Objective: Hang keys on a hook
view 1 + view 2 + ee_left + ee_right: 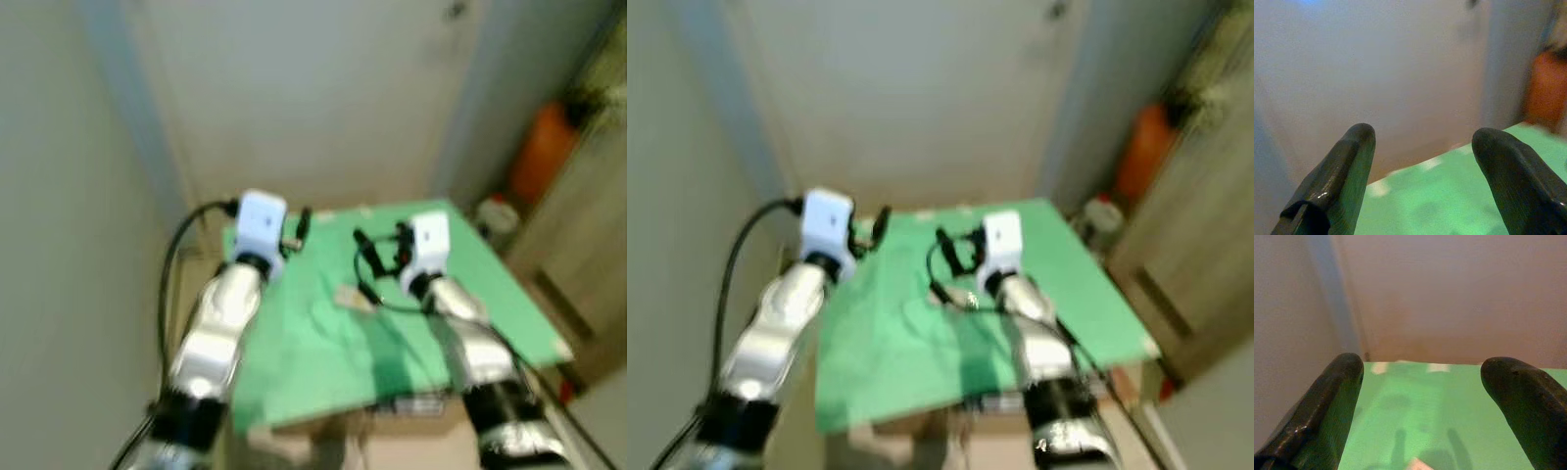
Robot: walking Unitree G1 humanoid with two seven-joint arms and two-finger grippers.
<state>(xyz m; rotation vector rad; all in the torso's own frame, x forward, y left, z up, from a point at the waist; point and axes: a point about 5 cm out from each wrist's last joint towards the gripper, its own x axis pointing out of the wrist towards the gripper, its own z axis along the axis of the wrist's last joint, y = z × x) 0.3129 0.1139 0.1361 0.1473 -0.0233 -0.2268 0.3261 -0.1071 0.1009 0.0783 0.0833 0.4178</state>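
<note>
Blurred frames, flat green cloth (490, 284) over small table by pale smooth wall, left gripper (1420, 171) rounded glossy black fingers spread apart above its far edge, right gripper (1422, 401) likewise spread above mat, small pale object (355, 299), possibly the keys, on cloth near right arm, orange container (541, 147) to the right

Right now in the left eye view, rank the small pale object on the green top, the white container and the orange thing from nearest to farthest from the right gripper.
From the right gripper, jaws open:
1. Small pale object, on the green top just towards the robot, on the gripper's left.
2. White container, beyond the top's far right corner.
3. Orange thing, farther right and back, beside the wooden furniture.
</note>
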